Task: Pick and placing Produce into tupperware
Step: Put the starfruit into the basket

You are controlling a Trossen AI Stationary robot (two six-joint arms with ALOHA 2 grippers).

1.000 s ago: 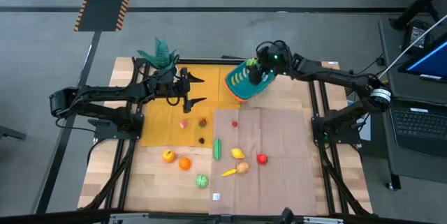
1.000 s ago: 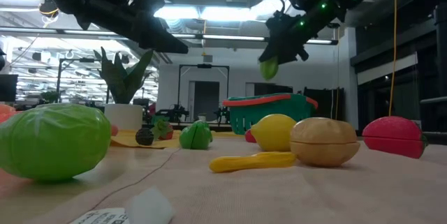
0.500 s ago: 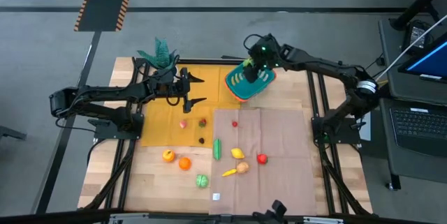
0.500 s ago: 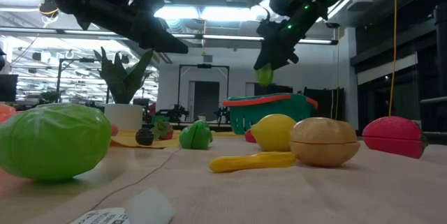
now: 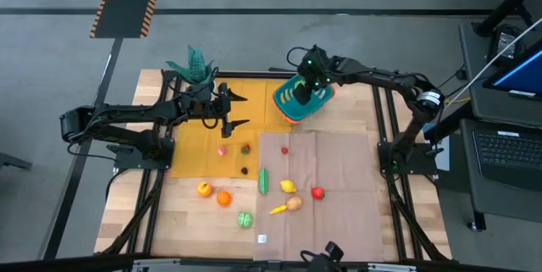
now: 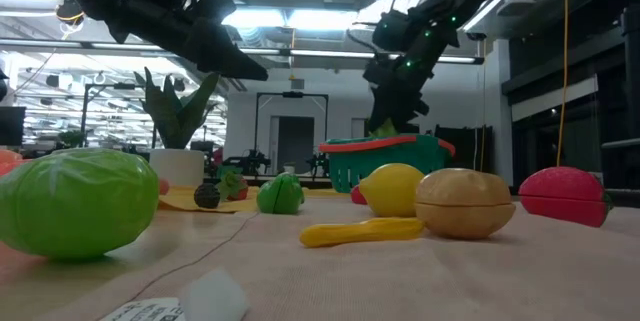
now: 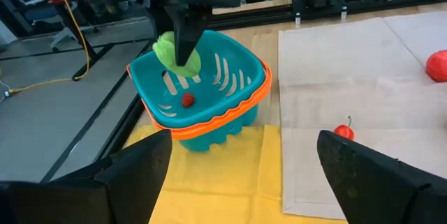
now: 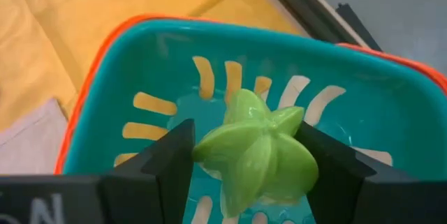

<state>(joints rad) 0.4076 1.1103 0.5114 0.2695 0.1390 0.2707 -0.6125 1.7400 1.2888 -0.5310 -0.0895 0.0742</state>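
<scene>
The teal tupperware (image 5: 292, 101) with an orange-red rim (image 7: 209, 123) stands at the table's far middle; a small red piece (image 7: 188, 100) lies in it. My right gripper (image 8: 251, 165) is over its inside, shut on a green star-shaped fruit (image 8: 255, 151), which the left wrist view (image 7: 170, 53) also shows. My left gripper (image 5: 243, 109) waits open above the yellow cloth, left of the tupperware. Loose produce lies nearer: a green cucumber (image 5: 263, 180), a lemon (image 5: 289, 185), a red piece (image 5: 318, 192), an orange (image 5: 223, 197). My right gripper pinches the star fruit's two opposite sides (image 8: 209, 151) between its two fingers (image 8: 167, 158). The fingers slant down from the table's far right. The fruit hangs clear at about rim height, above the tupperware's slotted bottom (image 8: 209, 77).
A teal plant in a white pot (image 5: 193, 67) stands at the far left. The yellow cloth (image 5: 199, 141) and a beige cloth (image 5: 330, 179) cover the middle. More produce (image 5: 204, 189) and a white tag (image 5: 262, 239) lie toward the near edge.
My right gripper has gone down, tipping more steeply downward. It has carried the green star fruit from high above the tupperware's middle down to its rim, still held.
</scene>
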